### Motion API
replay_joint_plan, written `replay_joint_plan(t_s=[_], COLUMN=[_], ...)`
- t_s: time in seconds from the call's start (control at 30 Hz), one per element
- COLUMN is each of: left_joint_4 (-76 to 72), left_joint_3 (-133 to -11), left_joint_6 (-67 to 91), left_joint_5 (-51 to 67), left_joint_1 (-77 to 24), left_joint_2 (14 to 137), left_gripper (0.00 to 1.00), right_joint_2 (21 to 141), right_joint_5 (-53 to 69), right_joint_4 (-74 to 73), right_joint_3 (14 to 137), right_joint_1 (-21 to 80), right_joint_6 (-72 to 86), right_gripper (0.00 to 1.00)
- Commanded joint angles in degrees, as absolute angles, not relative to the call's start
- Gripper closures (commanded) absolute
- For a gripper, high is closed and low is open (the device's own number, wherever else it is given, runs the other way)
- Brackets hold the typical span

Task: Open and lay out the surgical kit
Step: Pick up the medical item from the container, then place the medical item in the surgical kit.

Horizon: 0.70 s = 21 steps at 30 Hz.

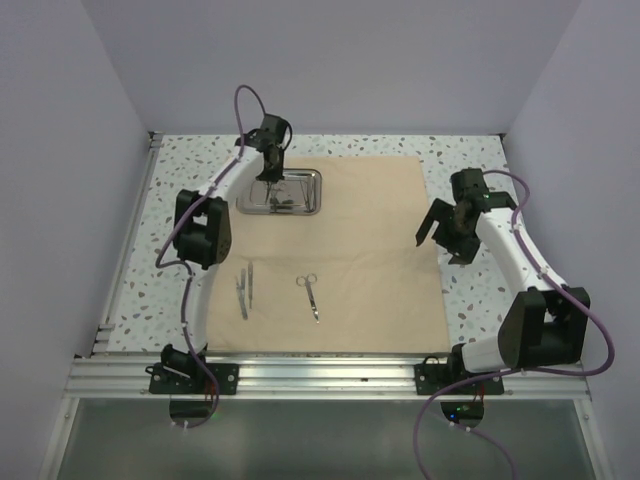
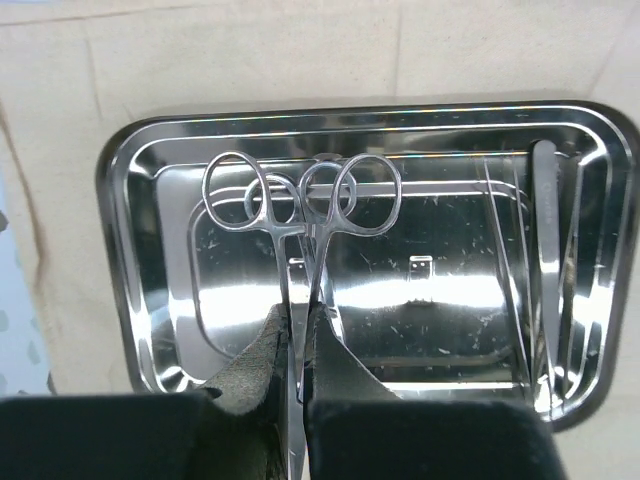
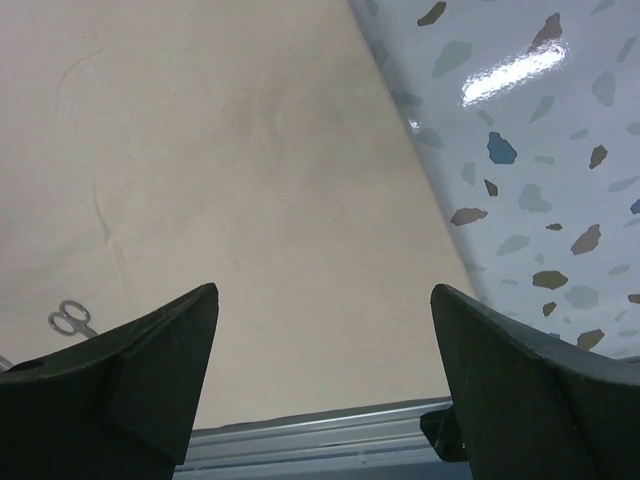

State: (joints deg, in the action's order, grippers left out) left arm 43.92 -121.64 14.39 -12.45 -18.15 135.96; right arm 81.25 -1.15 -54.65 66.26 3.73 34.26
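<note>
The beige cloth wrap (image 1: 350, 250) lies spread flat on the table. A shiny steel tray (image 1: 305, 205) sits at its far left. My left gripper (image 1: 272, 178) is above the tray (image 2: 130, 250), shut on the shanks of ring-handled forceps (image 2: 300, 200). Thin silver instruments (image 2: 548, 250) lie at the tray's right side. Tweezers (image 1: 245, 288) and small scissors (image 1: 309, 294) lie on the cloth near the front. My right gripper (image 1: 445, 240) hovers open and empty over the cloth's right edge (image 3: 250, 180). The scissors' rings (image 3: 70, 318) show in the right wrist view.
Speckled tabletop (image 3: 540, 150) borders the cloth on the right. An aluminium rail (image 1: 320, 375) runs along the near edge. White walls close in the left, back and right sides.
</note>
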Motion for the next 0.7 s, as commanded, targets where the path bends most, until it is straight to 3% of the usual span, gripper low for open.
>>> replay_joint_plan(t_s=[0.0, 0.2, 0.33, 0.67], left_joint_4=[44.03, 42.64, 41.66, 41.92], left_joint_3=[-121.03, -111.55, -98.92, -73.49], left_joint_6=[15.64, 18.28, 21.17, 45.85], left_joint_5=[-13.71, -13.1, -15.37, -17.4], left_joint_1=[-18.11, -18.63, -21.79, -38.31], left_joint_2=[128.15, 120.79, 112.78, 91.52], left_gripper=[1.0, 1.0, 1.0, 1.0], right_joint_2=[78.58, 76.03, 74.19, 68.39], right_joint_5=[-0.26, 1.04, 1.32, 7.46], right_joint_4=[-53.61, -53.88, -54.49, -54.14], right_joint_3=[65.22, 63.72, 62.58, 58.99], right_joint_1=[3.69, 3.6, 3.6, 5.01], right_joint_6=[32.87, 31.91, 31.38, 35.33], right_gripper=[0.09, 0.09, 0.09, 0.09])
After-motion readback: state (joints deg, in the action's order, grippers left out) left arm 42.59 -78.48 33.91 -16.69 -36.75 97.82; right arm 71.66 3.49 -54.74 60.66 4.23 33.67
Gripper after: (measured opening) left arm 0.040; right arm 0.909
